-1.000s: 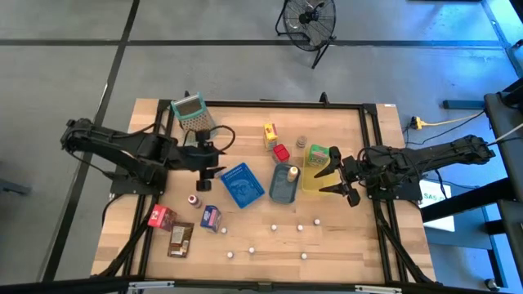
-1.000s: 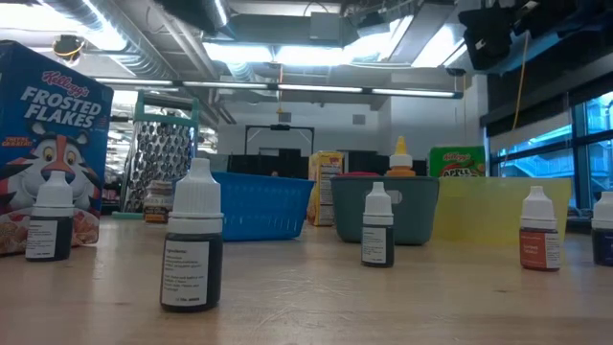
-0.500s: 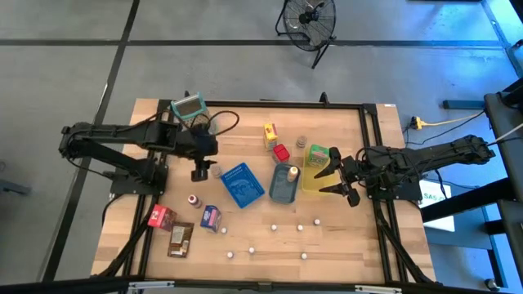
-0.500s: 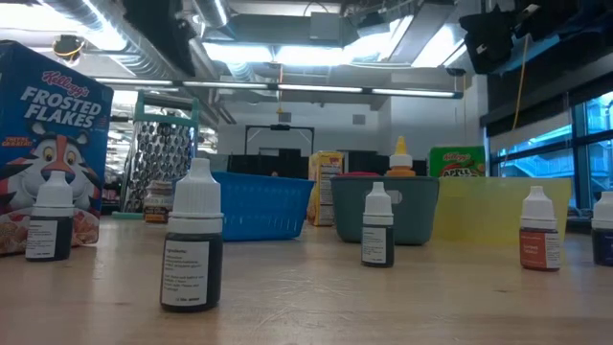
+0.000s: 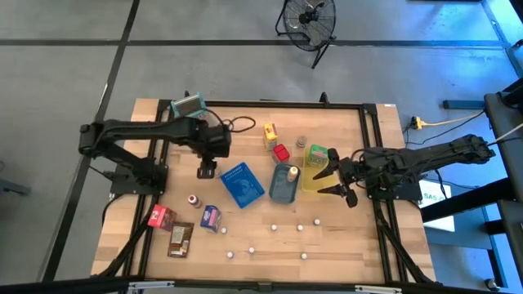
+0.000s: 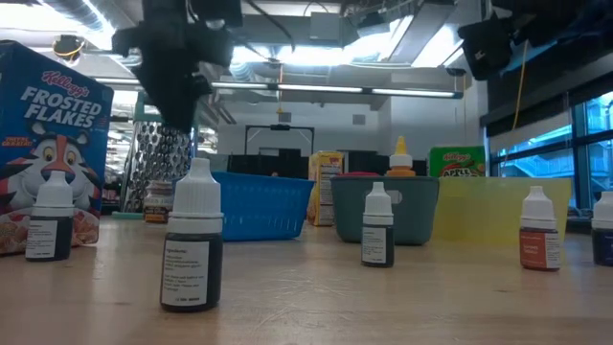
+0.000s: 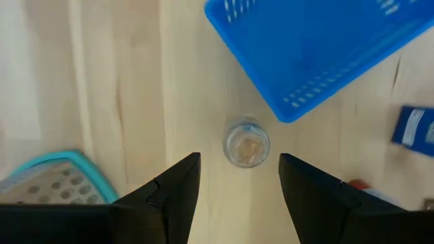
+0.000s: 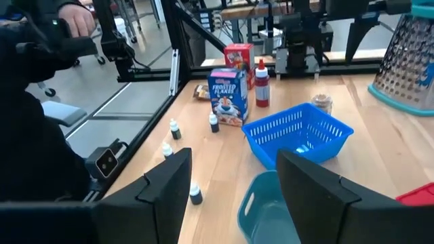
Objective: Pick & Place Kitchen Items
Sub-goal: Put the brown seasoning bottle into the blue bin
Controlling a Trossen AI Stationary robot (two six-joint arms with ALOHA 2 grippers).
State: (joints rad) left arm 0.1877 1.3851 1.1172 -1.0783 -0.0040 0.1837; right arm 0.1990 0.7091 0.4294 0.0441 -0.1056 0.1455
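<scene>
Left claw (image 5: 206, 171) open mid-table; right claw (image 5: 329, 178) open, at right.

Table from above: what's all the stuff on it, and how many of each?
Basket: 1, blue, middle.
Bin: 1, teal, beside basket, bottle inside.
Tray: 1, yellow, beside bin, holds green box.
Grater: 1, teal-framed, far left corner.
Small boxes: 2, yellow box and red box, behind bin.
Jars: 2, clear; first jar under left claw, second jar near red box.
Little bottles: 7, white-capped, front.
Front-left: red bottle, blue cereal box, red packet, brown packet.
Left claw: 1, dark, open above first jar.
Right claw: 1, dark, open by tray.
</scene>
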